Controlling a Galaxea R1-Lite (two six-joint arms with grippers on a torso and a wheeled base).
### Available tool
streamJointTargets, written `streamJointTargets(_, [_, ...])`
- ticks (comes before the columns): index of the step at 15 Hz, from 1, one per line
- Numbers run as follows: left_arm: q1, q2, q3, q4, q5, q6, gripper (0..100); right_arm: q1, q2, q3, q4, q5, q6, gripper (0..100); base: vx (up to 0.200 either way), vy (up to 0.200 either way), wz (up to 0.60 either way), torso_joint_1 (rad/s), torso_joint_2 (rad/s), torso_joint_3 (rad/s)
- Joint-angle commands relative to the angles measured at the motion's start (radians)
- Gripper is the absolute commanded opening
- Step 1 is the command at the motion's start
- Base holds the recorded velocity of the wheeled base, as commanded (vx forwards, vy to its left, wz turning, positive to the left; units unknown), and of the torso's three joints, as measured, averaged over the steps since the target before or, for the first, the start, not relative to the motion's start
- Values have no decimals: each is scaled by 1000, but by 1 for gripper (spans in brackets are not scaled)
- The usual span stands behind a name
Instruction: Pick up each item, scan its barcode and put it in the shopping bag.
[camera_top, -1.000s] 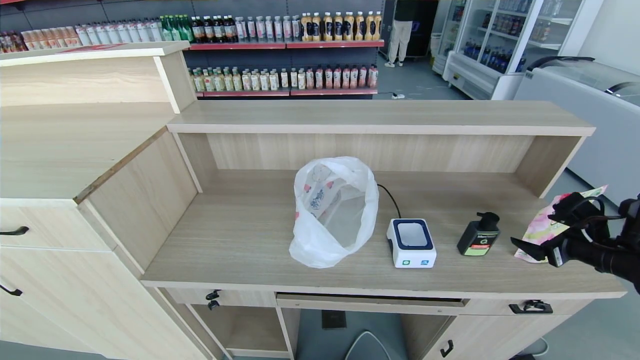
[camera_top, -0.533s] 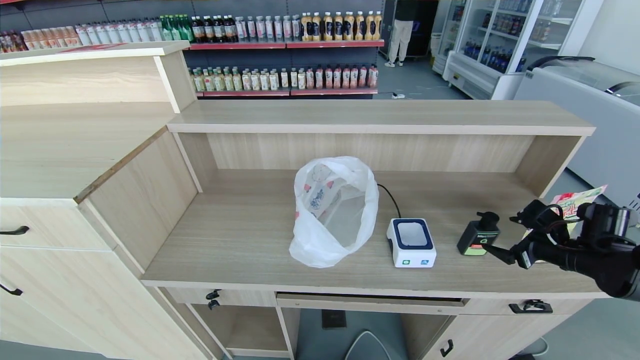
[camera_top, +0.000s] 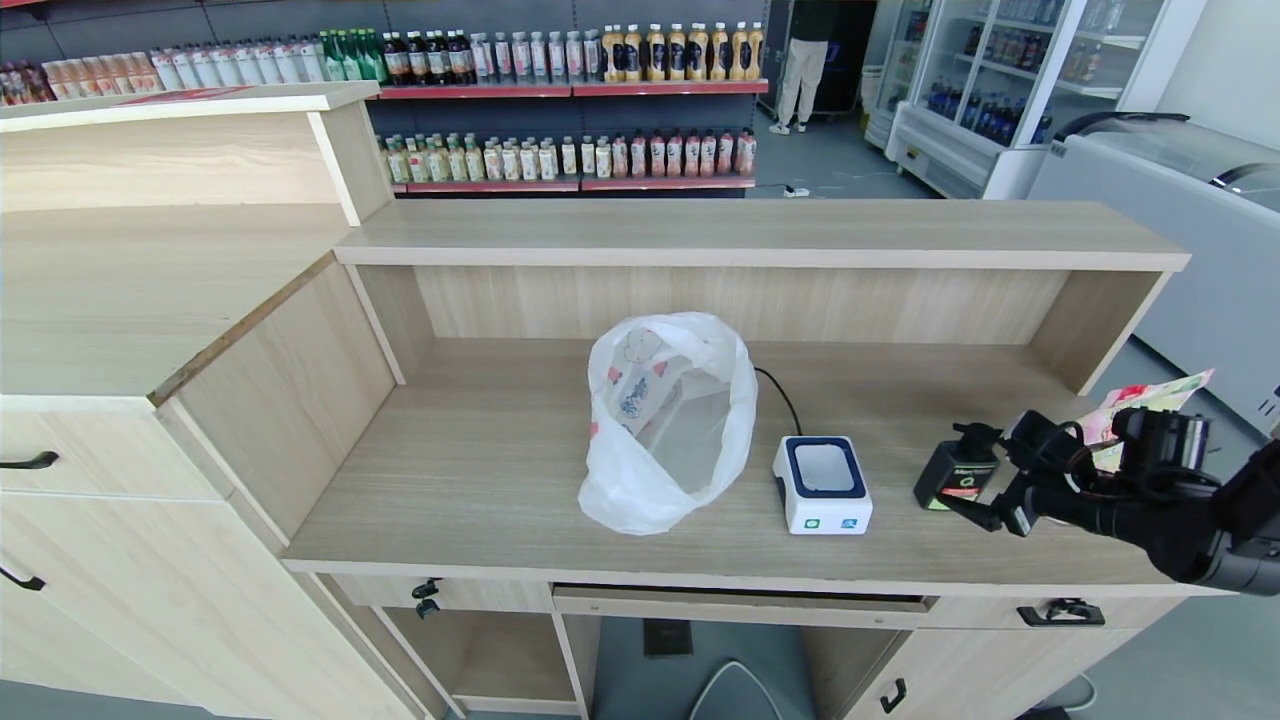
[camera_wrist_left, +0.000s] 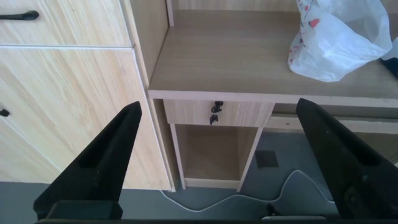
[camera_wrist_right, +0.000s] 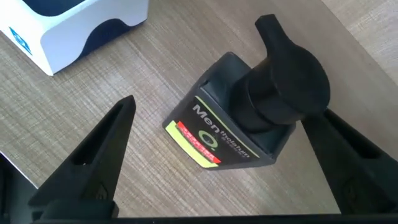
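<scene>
R claw (camera_top: 985, 468) spread wide, fingers either side of black pump bottle w/ green-yellow label (camera_wrist_right: 236, 124), gaps both sides, no contact. Bottle stands upright on light wood worktop (camera_top: 480, 480). White-and-blue box scanner (camera_top: 822, 485) sits to claw's left, just past bottle. White plastic shopping bag (camera_top: 665, 430) is further left, mouth open, print on the bag itself. Pink-green flat packet (camera_top: 1150, 395) lies behind R claw. L claw (camera_wrist_left: 217, 106) wide open, empty, low off worktop's front edge.
</scene>
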Motion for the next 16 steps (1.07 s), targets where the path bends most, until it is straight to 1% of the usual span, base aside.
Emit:
streamJointTargets(1, [0, 0, 0, 0, 0, 0, 100, 8, 42, -37, 0, 6, -2, 100, 0, 0, 0, 0, 0, 0])
streamJointTargets(3, [2, 0, 0, 0, 0, 0, 100, 20, 73, -89, 3, 6, -2, 100, 0, 0, 0, 0, 0, 0])
streamJointTargets(5, [0, 0, 0, 0, 0, 0, 100, 29, 93, -113, 8, 6, -2, 100, 0, 0, 0, 0, 0, 0])
streamJointTargets(14, [0, 0, 0, 0, 0, 0, 100, 63, 144, -130, 8, 1, -20, 100, 0, 0, 0, 0, 0, 0])
streamJointTargets(15, [0, 0, 0, 0, 0, 0, 100, 66, 144, -130, 8, 1, -20, 0, 0, 0, 0, 0, 0, 0])
streamJointTargets(16, [0, 0, 0, 0, 0, 0, 100, 69, 144, -130, 6, 3, -20, 0, 0, 0, 0, 0, 0, 0])
